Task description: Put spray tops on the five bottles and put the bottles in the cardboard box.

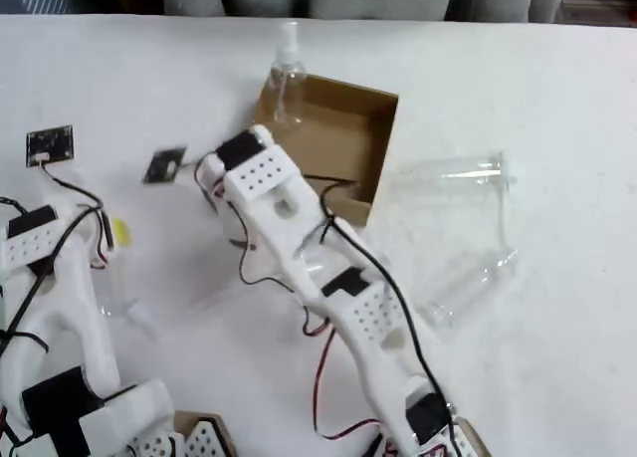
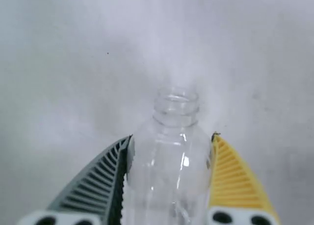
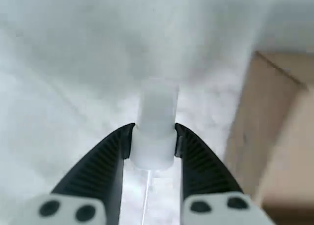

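- White tabletop (image 1: pixel 557 89) lies under both arms, pale and faintly textured behind each pair of fingers.
- Between the grey and yellow fingers of the left gripper (image 2: pixel 171 137) sits a clear bottle (image 2: pixel 171 173). The fingers press on its shoulders from both sides, and its open neck (image 2: pixel 177 105) pokes out past the tips with nothing on it.
- Likely trouble here: thin, slick plastic gives under pressure, so the bottle may twist or slide out of the pinch once something pushes down on the neck.
- Between the black fingers of the right gripper (image 3: pixel 153 130) is a white spray top (image 3: pixel 156 124), clamped right at the tips. Its thin dip tube (image 3: pixel 146 195) runs back between the fingers toward the wrist.
- Likely trouble here: the tube has to enter a narrow neck. Held this way it may miss, catch the rim and bend, or the top may tilt in the tips and seat crooked.
- Just beside the right fingers rises a wall of the cardboard box (image 3: pixel 282 137). A swing away from the other arm could nudge the box.
- Farther out, a capped bottle (image 1: pixel 287 74) stands at the box's far corner. I cannot tell whether it is inside or just behind, and a shoved box could topple it.
- Beside the box lies a clear plastic container (image 1: pixel 448 228), well apart from both pairs of fingers.
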